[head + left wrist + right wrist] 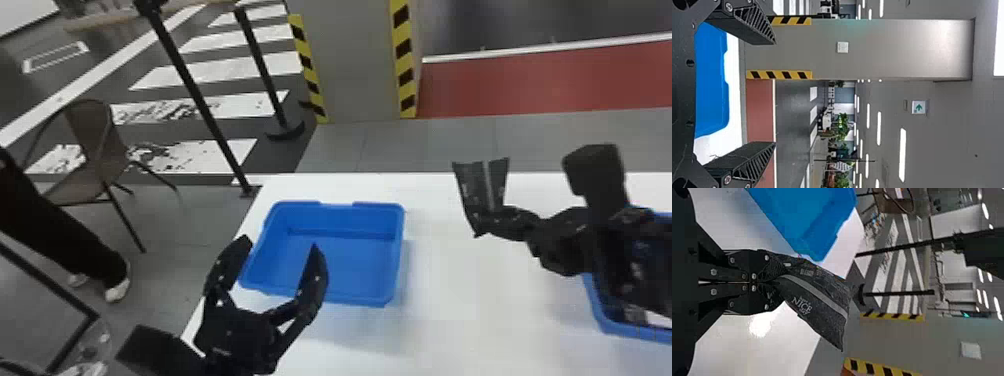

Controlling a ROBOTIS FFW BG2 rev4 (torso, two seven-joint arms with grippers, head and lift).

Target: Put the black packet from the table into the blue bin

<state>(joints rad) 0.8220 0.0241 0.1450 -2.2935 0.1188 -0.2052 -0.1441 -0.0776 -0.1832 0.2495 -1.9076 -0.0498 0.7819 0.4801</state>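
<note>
Held up over the white table, the black packet (pixel 480 187) with a grey stripe is pinched at one end by my right gripper (pixel 492 220). The right wrist view shows the packet (pixel 819 301) angling away from my right gripper (pixel 772 282), whose fingers are closed on it. To the packet's left on the table stands the blue bin (pixel 345 260), also visible as a blue bin (pixel 809 215) in the right wrist view. My left gripper (pixel 280 255) is open above the bin's near left part, nothing between its fingers. In the left wrist view my left gripper (pixel 774 94) has its fingers wide apart.
A second blue container (pixel 602 320) stands at the table's right, partly behind the right arm. The white table (pixel 450 320) has its left edge near the left arm. Beyond are a pillar (pixel 357 60), barrier posts, a chair and a person's leg at the left.
</note>
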